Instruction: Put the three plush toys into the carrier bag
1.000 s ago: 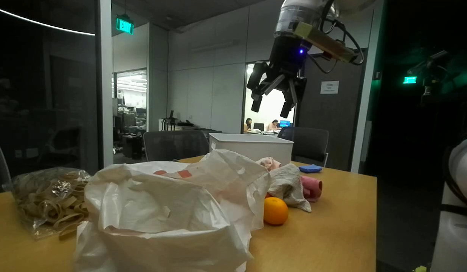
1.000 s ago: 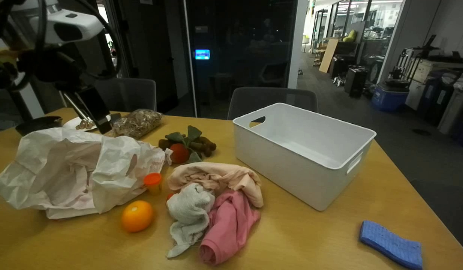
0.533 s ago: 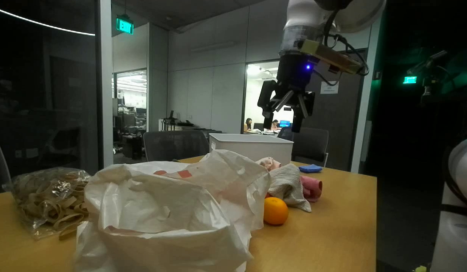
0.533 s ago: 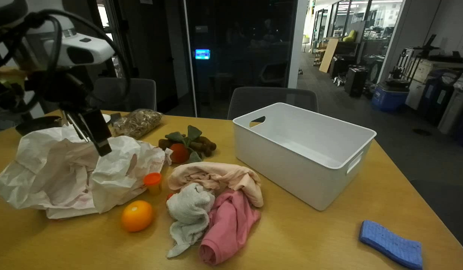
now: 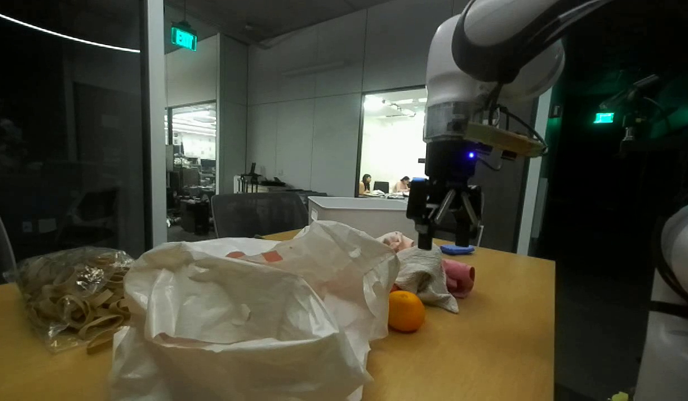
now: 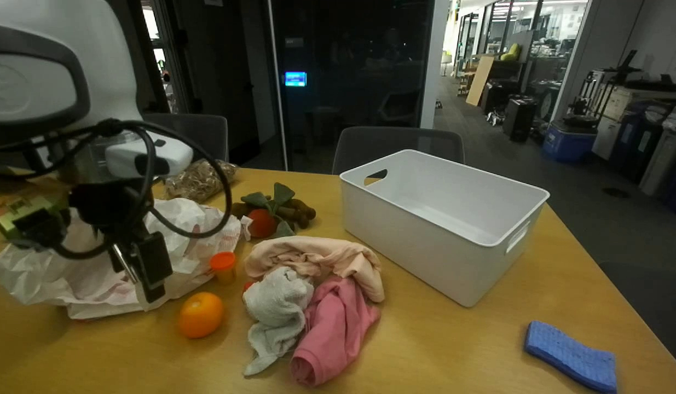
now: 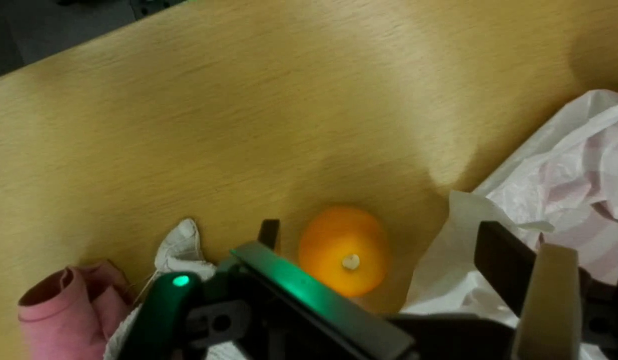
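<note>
The round orange toy (image 5: 406, 311) rests on the table beside the carrier bag; it looks much like a real orange (image 6: 201, 315). My gripper (image 5: 444, 242) hangs above the table, open and empty. In the wrist view the orange (image 7: 345, 250) shows between the spread fingers of my gripper (image 7: 383, 242), nearer the left finger. The white carrier bag (image 5: 249, 317) lies crumpled with its mouth agape, partly behind my arm in an exterior view. Past it lies the tan-brown toy (image 6: 298, 210), against a red round thing (image 6: 262, 224) with green leaf-like pieces, perhaps another toy.
Grey (image 6: 277, 306), pink (image 6: 338, 328) and peach cloths (image 6: 316, 251) lie heaped near the orange. A small orange-lidded pot (image 6: 223, 265) stands by the bag. Further off are a white bin (image 6: 414, 262), a blue cloth (image 6: 570, 355) and a clear bag of tan bands (image 5: 76, 301).
From high up, my gripper has descended steadily toward the table near the orange, its jaws staying open. The objects on the table have kept their places.
</note>
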`<move>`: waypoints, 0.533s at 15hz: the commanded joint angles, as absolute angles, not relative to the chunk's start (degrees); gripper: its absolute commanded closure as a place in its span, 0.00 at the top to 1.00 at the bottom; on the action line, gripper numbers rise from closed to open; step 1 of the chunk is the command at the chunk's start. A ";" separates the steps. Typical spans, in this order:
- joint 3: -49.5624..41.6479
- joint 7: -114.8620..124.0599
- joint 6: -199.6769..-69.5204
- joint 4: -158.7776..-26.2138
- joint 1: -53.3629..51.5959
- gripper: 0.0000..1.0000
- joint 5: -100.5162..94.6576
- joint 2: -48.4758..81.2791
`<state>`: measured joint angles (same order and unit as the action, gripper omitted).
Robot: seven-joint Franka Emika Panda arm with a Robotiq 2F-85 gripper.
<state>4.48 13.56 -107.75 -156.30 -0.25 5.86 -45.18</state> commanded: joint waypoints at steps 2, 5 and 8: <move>3.89 9.48 -116.69 -158.50 -0.55 1.00 5.95 -40.54; 3.87 7.77 -123.55 -158.74 -0.54 1.00 5.32 -36.79; 2.86 6.23 -125.16 -158.75 -0.96 1.00 6.28 -32.96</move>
